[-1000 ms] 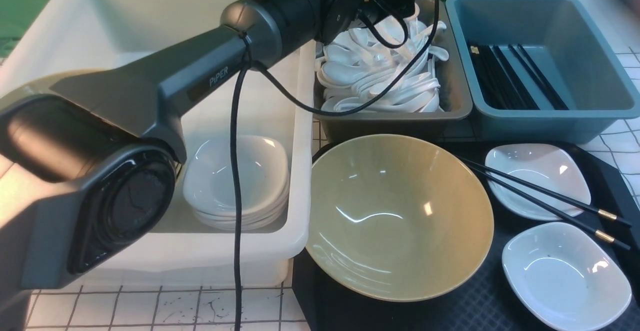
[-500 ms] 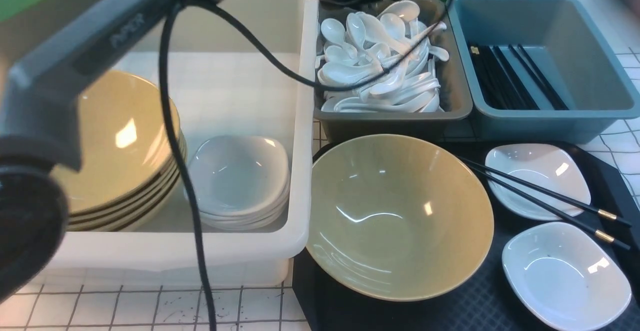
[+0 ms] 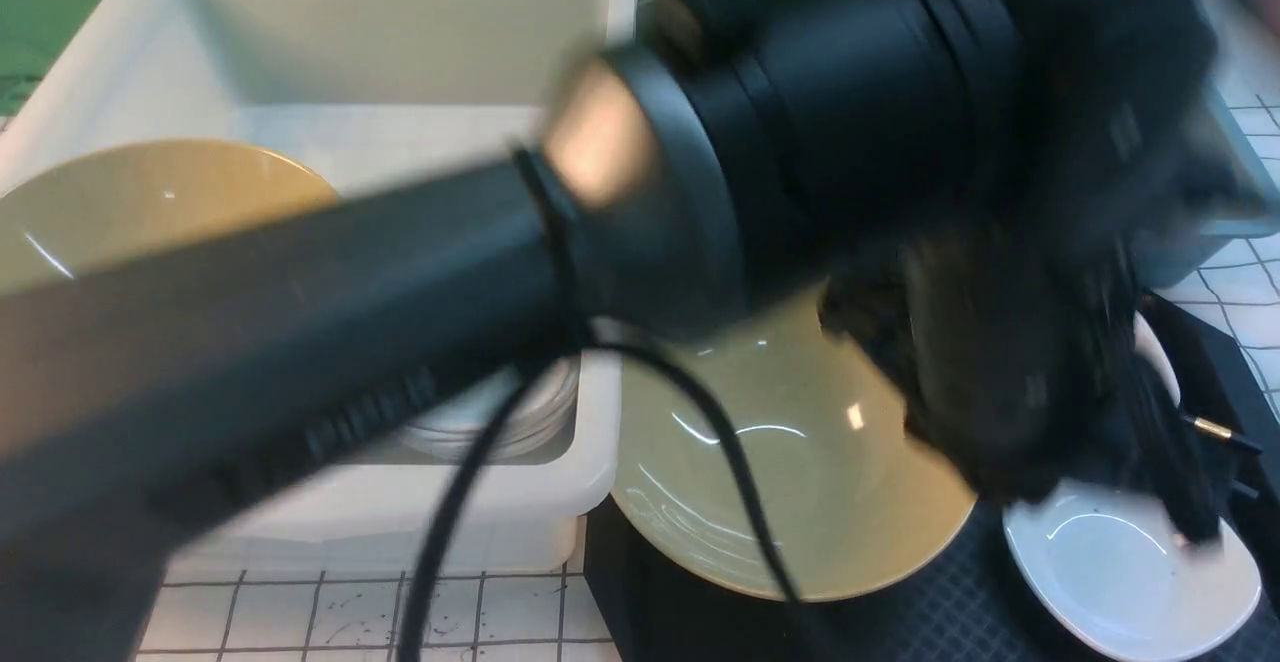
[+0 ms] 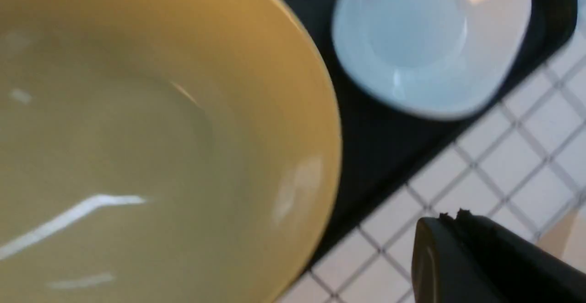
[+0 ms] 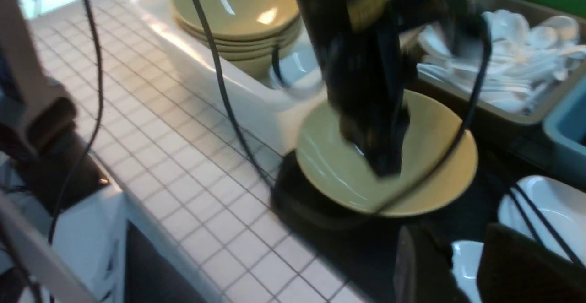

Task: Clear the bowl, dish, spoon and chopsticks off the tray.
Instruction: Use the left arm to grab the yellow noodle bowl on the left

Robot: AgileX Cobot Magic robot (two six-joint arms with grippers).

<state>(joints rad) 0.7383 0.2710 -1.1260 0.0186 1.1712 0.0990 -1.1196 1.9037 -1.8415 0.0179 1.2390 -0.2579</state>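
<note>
tiled surface (image 3: pixel 300 612): carries all; white w/ dark grid lines.
white tub (image 3: pixel 300 42): on surface's L part, its R wall just beside the tray.
L arm (image 3: pixel 300 342): dark, blurred, runs from near L across the front view to above the tray; hides most of the far tubs.
tray (image 3: pixel 900 632): black, diamond texture, on surface's R part near the near edge.
bowl (image 3: pixel 790 462): olive-yellow, upright, on tray's L part w/ its rim at tray's L edge.
grey tub (image 5: pixel 517 117): beyond tray's far edge, holds a heap of white spoons (image 5: pixel 517 60).
blue tub (image 5: pixel 565 133): touching grey tub's R side; contents can't tell.
bowl stack (image 3: pixel 130 202): olive, L side of white tub.
dish stack (image 3: pixel 540 412): white, in white tub's near R corner, mostly behind arm.
near dish (image 3: pixel 1130 562): white, tray's near R corner.
far dish (image 5: pixel 549 202): white, tray's far R part.
chopsticks (image 5: pixel 533 218): black pair lying across far dish, gold-band ends at tray's R edge.
L gripper (image 5: pixel 387 168): above the bowl, apart from it, clenched tight.
R gripper (image 5: pixel 464 271): near tray's near R corner, fingers parted, released.
</note>
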